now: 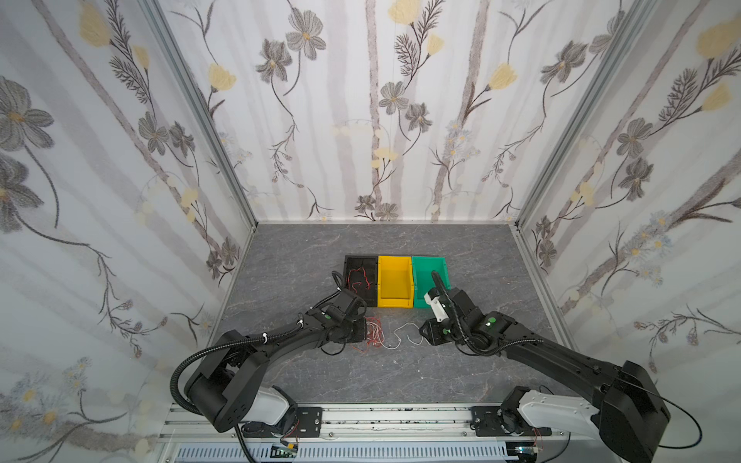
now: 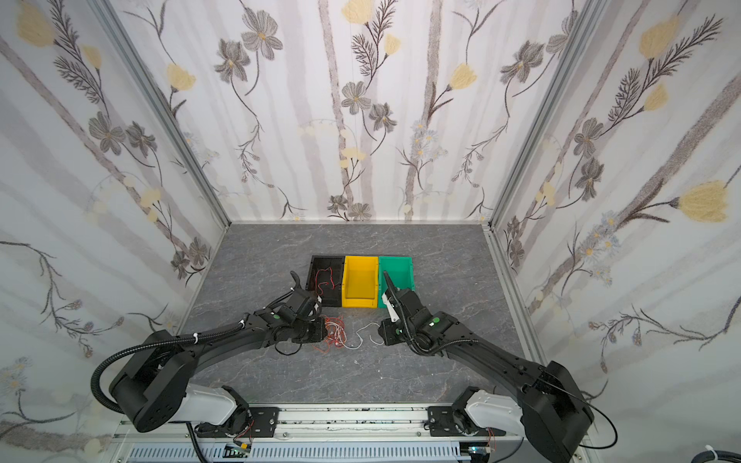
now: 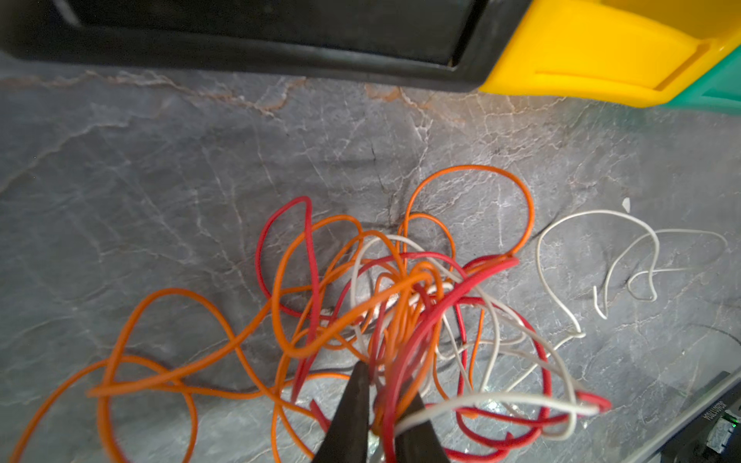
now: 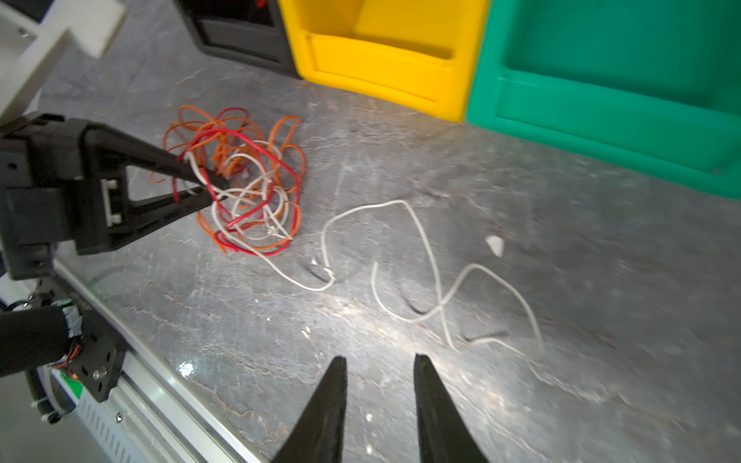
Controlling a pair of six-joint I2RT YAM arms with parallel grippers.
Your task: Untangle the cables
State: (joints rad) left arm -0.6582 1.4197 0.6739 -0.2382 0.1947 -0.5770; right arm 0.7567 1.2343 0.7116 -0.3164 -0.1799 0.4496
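Observation:
The cables [image 1: 375, 334] lie as a tangle of thin red, orange and white loops on the grey table in front of the bins, also seen as the cables [image 2: 335, 332], the cables [image 3: 401, 288] and the cables [image 4: 248, 180]. My left gripper [image 3: 387, 385] is shut on strands of this tangle, which is plain on the left gripper [image 4: 216, 186]. One white cable [image 4: 401, 202] trails out of the tangle across the table toward my right gripper [image 4: 379, 358]. That gripper is open just above the table with nothing between its fingers. A red cable [image 1: 359, 278] lies inside the black bin.
Three bins stand side by side behind the tangle: a black bin [image 1: 361, 258], a yellow bin [image 1: 395, 304] and a green bin [image 1: 429, 260]. A small white chip [image 4: 495, 244] lies beside the white cable. The aluminium rail [image 1: 401, 417] runs along the table's front edge.

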